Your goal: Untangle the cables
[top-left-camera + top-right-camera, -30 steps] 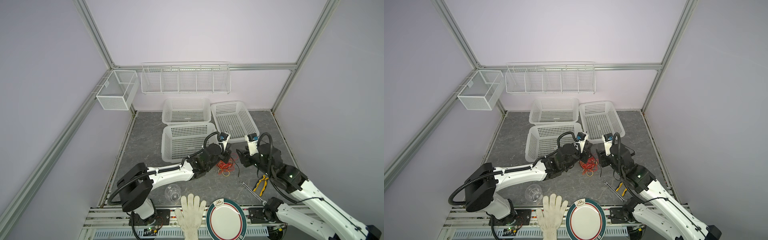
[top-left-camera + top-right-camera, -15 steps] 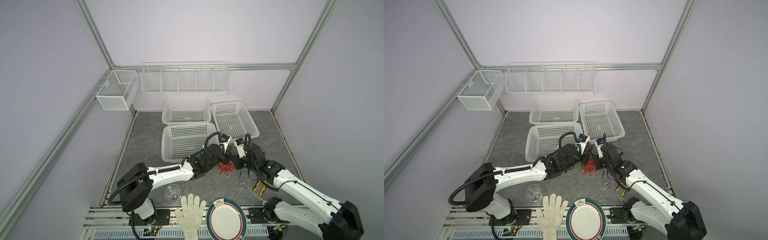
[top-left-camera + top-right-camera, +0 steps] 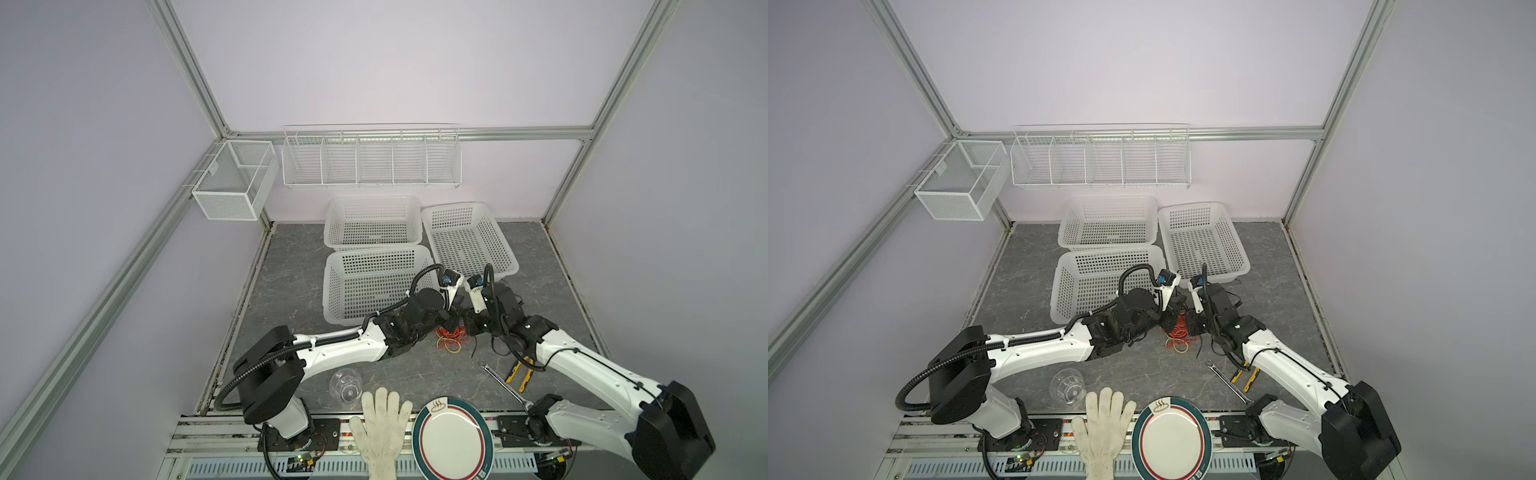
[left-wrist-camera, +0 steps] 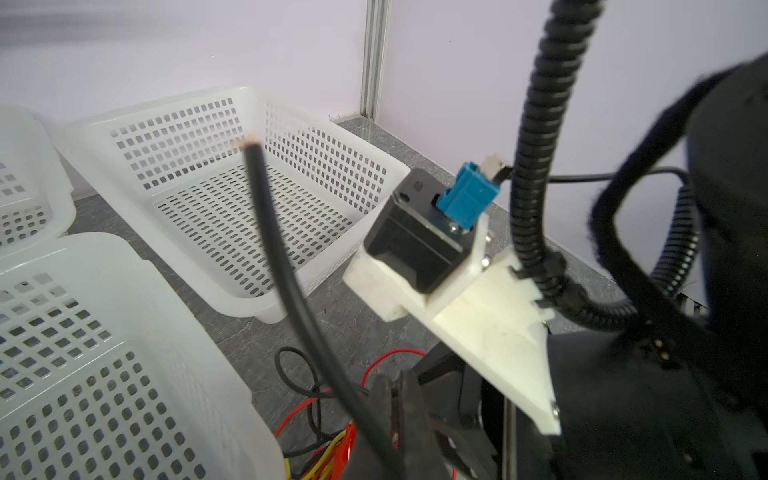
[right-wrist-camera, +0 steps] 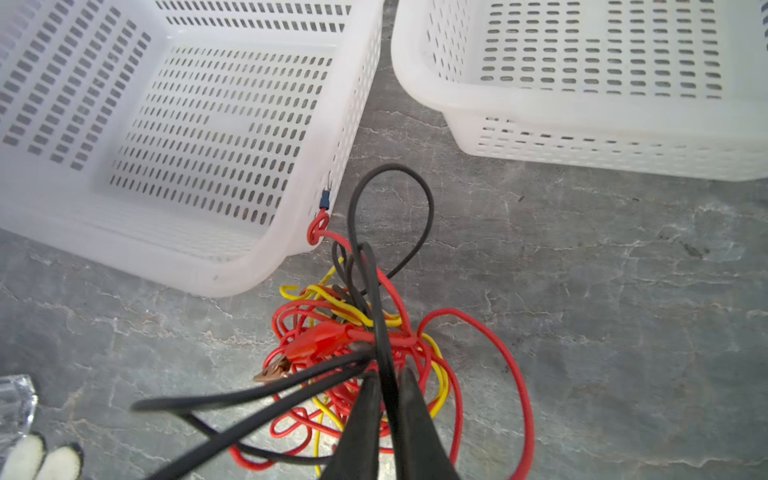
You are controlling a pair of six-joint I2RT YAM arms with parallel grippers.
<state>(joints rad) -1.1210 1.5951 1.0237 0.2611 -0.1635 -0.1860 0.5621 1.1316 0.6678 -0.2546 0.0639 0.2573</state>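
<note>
Right wrist view: right gripper (image 5: 388,376) pinches the black cable (image 5: 380,332), left gripper (image 4: 395,382) pressed together seemingly on it too, cables (image 5: 357,316) one red-yellow-black knot on the table (image 5: 582,291) centre just right of the near basket (image 5: 249,270), so untangling looks barely started.

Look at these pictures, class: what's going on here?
A tangle of red, yellow and black cables lies on the grey table, beside white baskets. The left gripper and the right gripper are both down at it, each shut on the black cable. The bundle is still knotted.
</note>
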